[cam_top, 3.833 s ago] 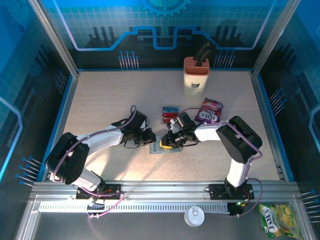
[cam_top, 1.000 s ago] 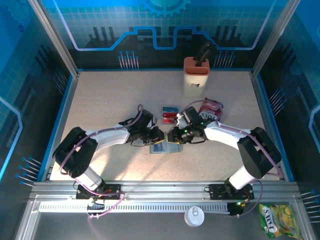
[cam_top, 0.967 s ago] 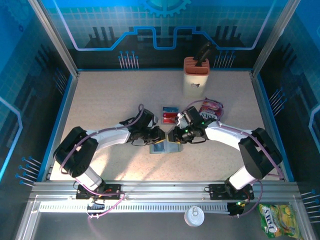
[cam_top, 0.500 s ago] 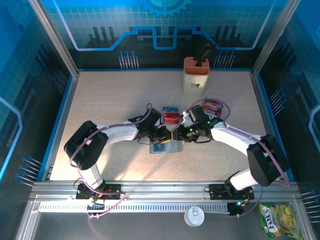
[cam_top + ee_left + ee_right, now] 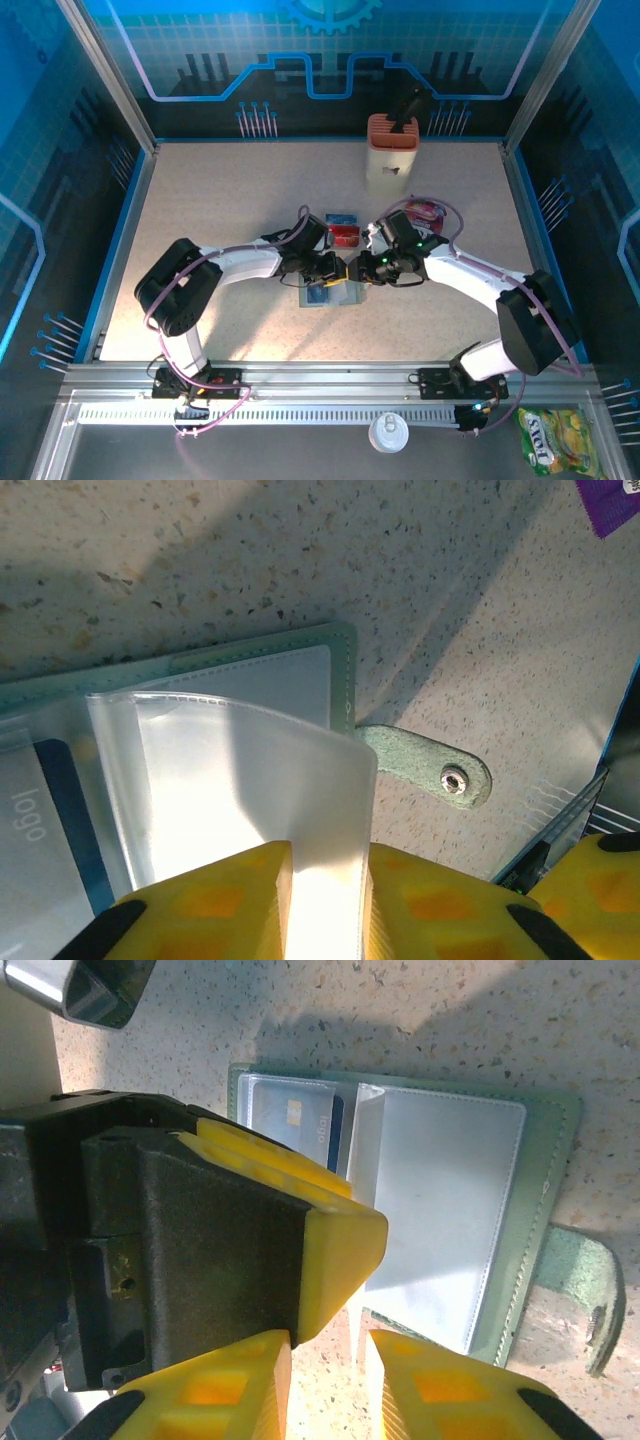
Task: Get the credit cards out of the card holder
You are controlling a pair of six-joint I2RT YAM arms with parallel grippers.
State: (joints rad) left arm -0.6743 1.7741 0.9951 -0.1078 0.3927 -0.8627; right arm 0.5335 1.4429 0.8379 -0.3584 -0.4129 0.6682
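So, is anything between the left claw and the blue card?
Yes: a clear leaf of the card holder stands between the fingers of the left claw, and the blue card lies beside it inside a clear pocket.

A speckled beige table carries a tall orange-and-cream block near its far edge. A purple snack packet lies nearer. Off the table's near edge sit a white round lid and a yellow-green packet.
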